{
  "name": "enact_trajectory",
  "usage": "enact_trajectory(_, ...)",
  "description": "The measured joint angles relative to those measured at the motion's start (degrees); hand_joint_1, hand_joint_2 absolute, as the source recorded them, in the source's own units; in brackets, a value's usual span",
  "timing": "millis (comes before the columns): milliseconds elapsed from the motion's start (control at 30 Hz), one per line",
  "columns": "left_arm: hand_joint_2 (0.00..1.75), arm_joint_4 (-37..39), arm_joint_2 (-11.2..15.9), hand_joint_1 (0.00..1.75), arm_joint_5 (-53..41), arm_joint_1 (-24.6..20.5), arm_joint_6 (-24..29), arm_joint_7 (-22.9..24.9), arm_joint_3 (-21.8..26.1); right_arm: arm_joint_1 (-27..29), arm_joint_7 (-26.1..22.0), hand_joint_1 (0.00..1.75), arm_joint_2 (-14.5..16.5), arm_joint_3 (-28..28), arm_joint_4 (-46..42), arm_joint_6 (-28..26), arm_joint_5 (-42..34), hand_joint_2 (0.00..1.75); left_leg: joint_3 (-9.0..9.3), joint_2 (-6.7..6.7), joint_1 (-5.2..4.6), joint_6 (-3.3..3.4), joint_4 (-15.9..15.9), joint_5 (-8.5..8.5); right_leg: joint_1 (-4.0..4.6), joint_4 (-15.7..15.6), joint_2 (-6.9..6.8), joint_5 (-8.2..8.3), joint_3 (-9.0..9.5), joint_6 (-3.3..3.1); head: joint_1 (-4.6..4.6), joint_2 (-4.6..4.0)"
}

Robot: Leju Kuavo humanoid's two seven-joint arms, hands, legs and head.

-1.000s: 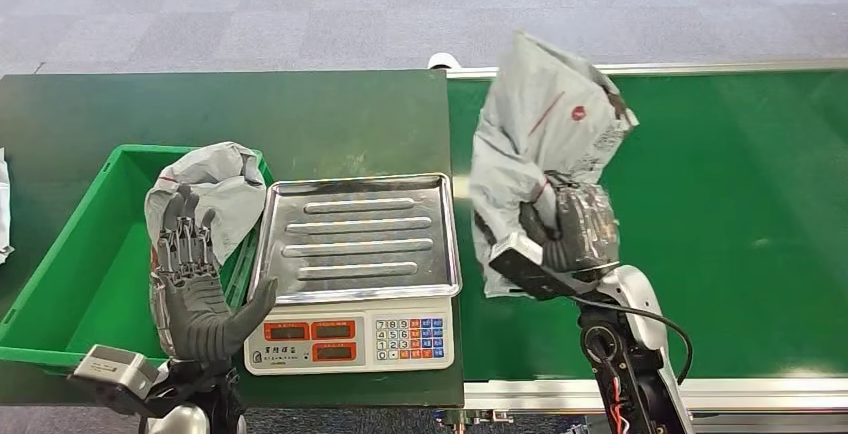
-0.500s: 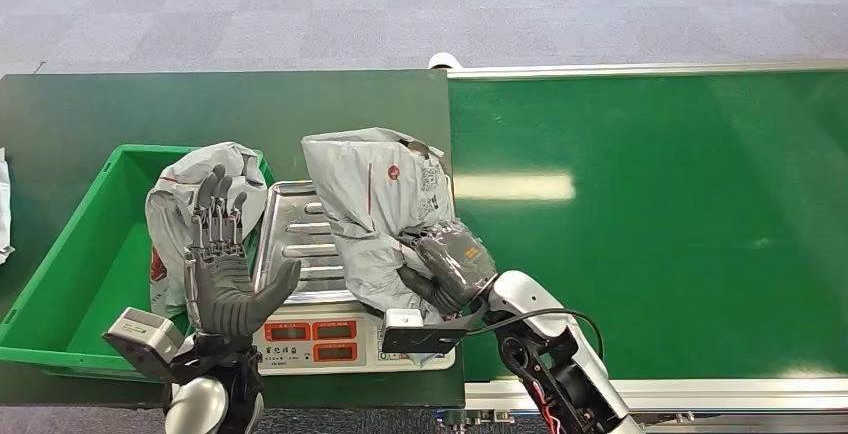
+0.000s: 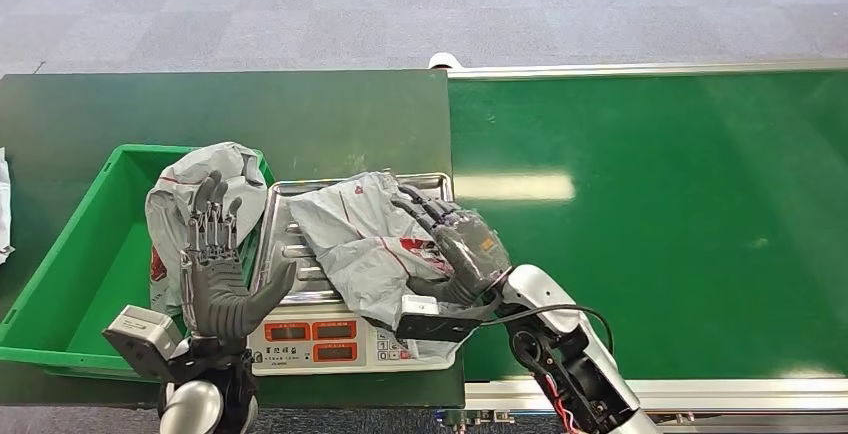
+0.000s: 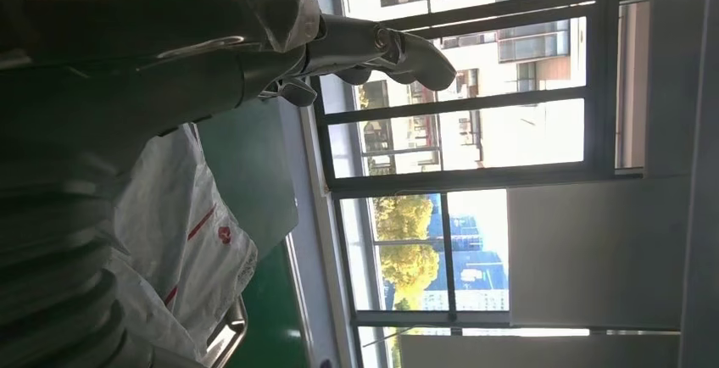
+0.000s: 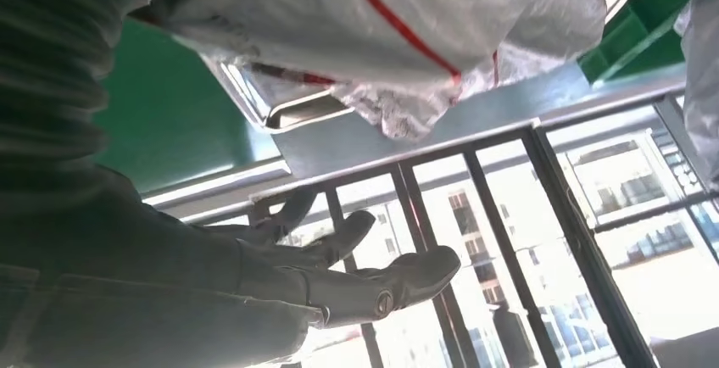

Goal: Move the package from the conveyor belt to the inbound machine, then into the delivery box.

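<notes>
A: From the head view, where's the package [image 3: 365, 244]?
B: Lying crumpled across the scale [image 3: 355, 279] pan, one edge drooping over the keypad. The right hand [image 3: 455, 246] rests on its right side. Fingers look loosened and spread, but I can't tell whether they're still pinching the plastic.
A: And the left hand [image 3: 215, 269]?
B: Raised beside the scale, palm up, fingers spread, holding nothing. Behind it the bin [image 3: 70, 274] already holds another bag [image 3: 205, 189].
A: Left wrist view?
B: The fingers stick out free against the windows, with the package [image 4: 182, 241] past it near the pan's edge.
A: Right wrist view?
B: Fingers [image 5: 339, 275] extended in open air, the package [image 5: 381, 20] sagging over the pan's rim [image 5: 280, 109].
A: So how to do this well?
B: I'd judge the weighing step is in hand. Let go fully and lift straight off so no weight rests on the pan; nudge the overhang clear of the keypad first.
</notes>
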Motion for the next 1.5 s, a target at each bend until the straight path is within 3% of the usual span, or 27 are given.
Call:
enact_trajectory(400,1.75,-0.22,0.66,0.00,-4.57,0.65,-0.53,2.13,-0.55,5.96,-4.47,0.00,-1.10,-5.26,-10.82,-8.04,-5.47,1.75,0.02,0.03,0.00,0.00,0.00,0.00,0.00,0.00,0.00,0.00,0.00,0.00,-0.01,0.00)
enact_trajectory(767,1.75,2.14,1.26,0.00,-20.83,-3.47,3.07,4.75,-9.43,9.07,-6.66,0.00,0.33,-8.79,-17.15,-8.86,-7.75,1.75,0.03,0.02,0.00,0.00,0.00,0.00,0.00,-0.02,-0.01,0.01,0.01,0.00,-0.01,0.00)
enact_trajectory(933,1.75,6.24,0.84,0.00,-38.86,-7.94,8.76,17.47,-13.08,9.45,-7.57,0.00,1.17,-8.83,-18.27,-7.64,-6.57,1.75,0.04,0.01,0.00,0.00,0.00,0.01,0.00,-0.01,-0.01,0.01,0.02,-0.01,-0.01,0.00)
enact_trajectory(1100,1.75,13.36,-0.13,0.00,-47.34,-12.22,9.10,25.99,-14.91,9.93,-8.00,0.00,1.78,-8.66,-18.54,-7.04,-5.58,1.75,0.04,0.00,-0.01,0.00,0.01,0.01,-0.01,-0.01,-0.01,0.01,0.03,0.00,0.01,0.00)
enact_trajectory(1267,1.75,20.10,-0.59,0.00,-50.56,-14.98,6.35,29.85,-15.69,10.54,-8.13,0.00,2.22,-8.60,-19.21,-6.60,-4.77,1.75,0.03,0.03,0.00,0.00,0.01,0.00,-0.01,-0.01,0.00,0.01,0.01,0.00,-0.01,0.00)
enact_trajectory(1500,1.75,23.63,-0.88,0.00,-51.06,-16.33,5.83,30.48,-16.04,10.90,-8.13,0.00,2.29,-8.91,-19.50,-6.46,-4.60,1.75,0.03,0.02,0.00,0.00,0.01,0.00,0.00,-0.01,0.00,0.01,0.01,0.00,-0.01,-0.01)
